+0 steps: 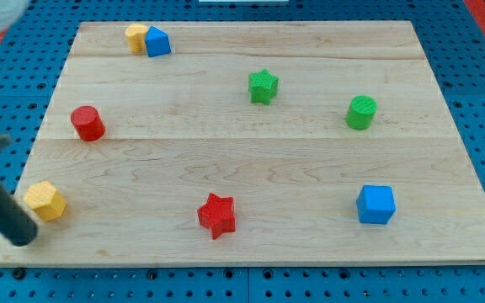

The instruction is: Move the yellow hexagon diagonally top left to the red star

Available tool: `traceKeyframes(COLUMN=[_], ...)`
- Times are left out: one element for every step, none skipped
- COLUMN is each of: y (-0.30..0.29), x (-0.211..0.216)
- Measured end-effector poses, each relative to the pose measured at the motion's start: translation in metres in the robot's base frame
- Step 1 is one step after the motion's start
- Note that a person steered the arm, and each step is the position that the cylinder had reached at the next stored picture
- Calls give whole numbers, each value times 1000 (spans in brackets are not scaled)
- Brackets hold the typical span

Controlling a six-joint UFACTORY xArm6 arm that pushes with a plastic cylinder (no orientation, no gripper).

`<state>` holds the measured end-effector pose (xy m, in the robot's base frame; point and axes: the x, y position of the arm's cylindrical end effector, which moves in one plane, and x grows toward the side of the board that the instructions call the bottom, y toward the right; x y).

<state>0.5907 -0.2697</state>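
The yellow hexagon (45,201) lies near the board's bottom left corner. The red star (217,215) lies at the bottom middle, well to the right of the hexagon. My tip (23,236) is the end of the dark rod that comes in from the view's left edge. It stands just below and left of the yellow hexagon, close to it or touching it; I cannot tell which.
A red cylinder (87,123) is at the left. A yellow block (135,38) touches a blue block (157,41) at the top left. A green star (263,86), a green cylinder (361,112) and a blue cube (375,204) lie to the right. The wooden board (251,160) rests on blue pegboard.
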Motion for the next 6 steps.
traceKeyframes(y=[-1,30,93,101,101,127], x=[-25,-53,-66,-66,-64,-64])
